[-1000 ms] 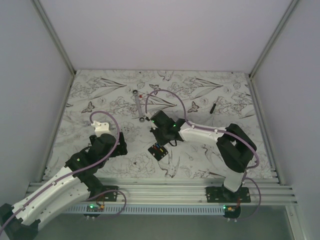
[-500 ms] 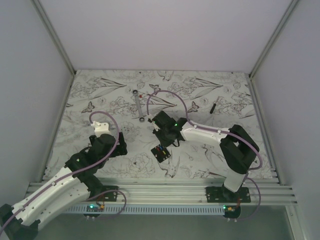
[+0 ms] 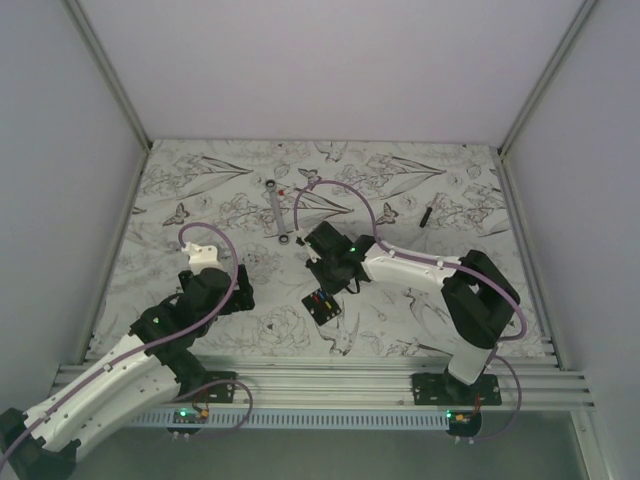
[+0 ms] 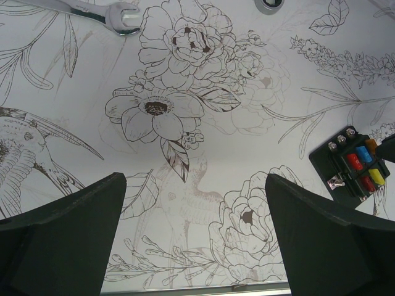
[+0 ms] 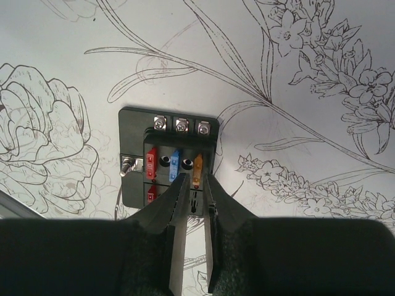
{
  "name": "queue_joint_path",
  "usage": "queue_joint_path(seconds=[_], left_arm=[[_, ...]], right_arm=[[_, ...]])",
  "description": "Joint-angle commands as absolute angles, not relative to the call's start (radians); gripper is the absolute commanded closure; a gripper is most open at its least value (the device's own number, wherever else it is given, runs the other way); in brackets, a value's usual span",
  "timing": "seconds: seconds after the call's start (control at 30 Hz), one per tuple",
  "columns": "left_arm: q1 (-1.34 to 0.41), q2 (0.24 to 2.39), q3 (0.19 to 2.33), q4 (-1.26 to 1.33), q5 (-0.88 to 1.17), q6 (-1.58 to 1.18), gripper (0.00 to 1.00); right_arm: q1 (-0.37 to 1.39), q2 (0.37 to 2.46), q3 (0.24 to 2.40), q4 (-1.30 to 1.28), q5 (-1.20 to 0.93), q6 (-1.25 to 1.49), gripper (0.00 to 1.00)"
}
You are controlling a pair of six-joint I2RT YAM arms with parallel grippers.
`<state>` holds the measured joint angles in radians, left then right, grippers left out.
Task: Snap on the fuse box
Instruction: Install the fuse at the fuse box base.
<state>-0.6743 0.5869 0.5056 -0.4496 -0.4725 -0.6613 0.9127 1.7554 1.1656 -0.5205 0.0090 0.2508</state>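
Your black fuse box (image 5: pixel 134 148) is showing red, blue and orange fuses beside three screws. Right gripper (image 5: pixel 195 180) is hanging over it, barely parted; left gripper (image 4: pixel 194 180), near it, is gaping wide.

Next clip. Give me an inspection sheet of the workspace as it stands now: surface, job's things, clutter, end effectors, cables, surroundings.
Surface: white sheet printed with line-drawn flowers and birds, lying flat.
Job's things: fuse box near the middle, face up, with red, blue and yellow fuses showing.
Clutter: wrench at the far middle; thin black stick at the far right.
End effectors: left end effector wide open, holding nothing, over bare sheet; right end effector parted by a narrow gap, tips over the fuse box, nothing visibly gripped.
Cables: purple cables loop above both arms, clear of the objects.
Surroundings: plain pale walls; metal rail at the near edge.
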Motion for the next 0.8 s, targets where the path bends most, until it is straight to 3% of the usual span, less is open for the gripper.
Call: queue_joint_path(seconds=[0.0, 0.17, 0.3, 0.77], left_arm=[[-0.671, 0.58, 0.492, -0.472, -0.478, -0.666, 0.0], [-0.671, 0.578, 0.492, -0.472, -0.477, -0.666, 0.01], [-0.671, 0.578, 0.492, -0.472, -0.477, -0.667, 0.0], [-0.67, 0.586, 0.494, -0.472, -0.475, -0.666, 0.0]], right_arm=[[0.907, 1.781, 1.198, -0.526, 0.0, 0.264, 0.81], [0.907, 1.806, 1.2, -0.538, 0.002, 0.269, 0.87], [0.907, 1.823, 1.203, -0.555, 0.005, 0.274, 1.0], [0.906, 2.022, 1.234, -0.695, 0.1, 0.273, 1.0]])
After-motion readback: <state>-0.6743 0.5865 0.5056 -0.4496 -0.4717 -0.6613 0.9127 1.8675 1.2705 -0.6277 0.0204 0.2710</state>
